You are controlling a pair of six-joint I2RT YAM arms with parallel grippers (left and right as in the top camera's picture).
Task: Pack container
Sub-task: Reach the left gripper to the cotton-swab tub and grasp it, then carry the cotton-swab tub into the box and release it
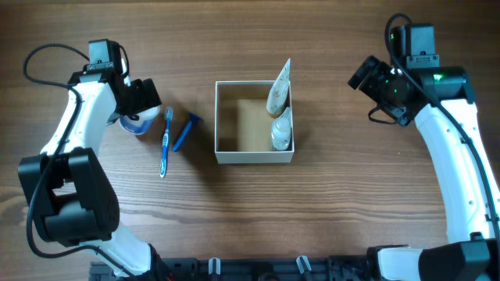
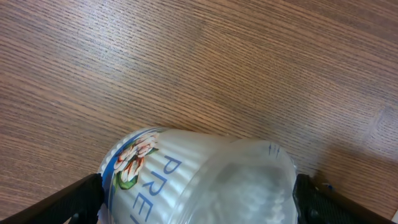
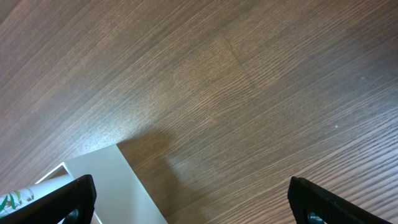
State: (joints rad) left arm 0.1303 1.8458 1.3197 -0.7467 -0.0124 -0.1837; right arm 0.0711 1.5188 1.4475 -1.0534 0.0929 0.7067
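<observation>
The container (image 1: 226, 154) is a square shallow box with white walls and a brown inside, in the middle of the table. Two pale tubes (image 1: 280, 97) lean against its right wall. Its white corner shows in the right wrist view (image 3: 109, 180). My left gripper (image 1: 139, 117) is open around the small blue jar (image 2: 199, 180), with a finger at each side. My right gripper (image 3: 189, 199) is open and empty, above bare table right of the container (image 1: 367, 74).
A blue toothbrush (image 1: 166, 140) and a blue razor (image 1: 186, 131) lie on the wooden table between the jar and the container's left wall.
</observation>
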